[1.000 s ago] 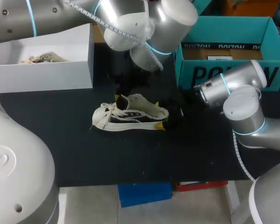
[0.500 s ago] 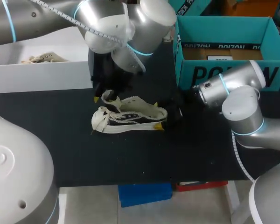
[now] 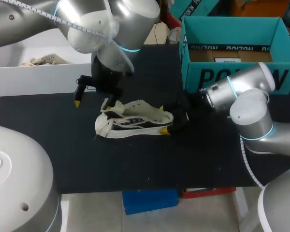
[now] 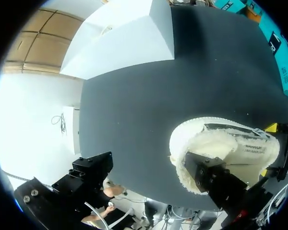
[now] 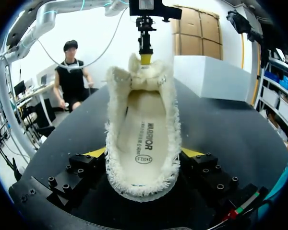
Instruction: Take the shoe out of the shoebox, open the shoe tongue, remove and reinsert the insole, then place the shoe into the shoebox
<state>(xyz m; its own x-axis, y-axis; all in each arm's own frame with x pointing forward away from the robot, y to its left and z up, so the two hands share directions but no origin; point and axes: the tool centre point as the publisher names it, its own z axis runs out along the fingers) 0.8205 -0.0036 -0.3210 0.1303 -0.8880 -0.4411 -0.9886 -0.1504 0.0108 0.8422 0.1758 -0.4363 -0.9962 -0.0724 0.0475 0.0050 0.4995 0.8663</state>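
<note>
A cream and black shoe (image 3: 135, 118) lies on its sole on the black table (image 3: 135, 164), toe to the left, heel to the right. My right gripper (image 3: 169, 122) is shut on the heel, its yellow tips pressing both sides of the shoe (image 5: 141, 139); the insole (image 5: 143, 129) shows inside. My left gripper (image 3: 92, 101) hangs open over the toe end, one fingertip (image 3: 77, 103) clear of the shoe, the other close to the raised tongue (image 3: 111, 104). In the left wrist view the shoe (image 4: 221, 148) lies beside one finger (image 4: 213, 177), with nothing between the fingers.
A white shoebox (image 3: 43, 77) with another shoe (image 3: 43, 60) in it stands at the back left. An open teal shoebox (image 3: 232, 77) stands at the back right, just behind my right arm.
My left gripper has let go of the tongue, opened wide and drawn back to the left. The shoe and my right arm have stayed put.
</note>
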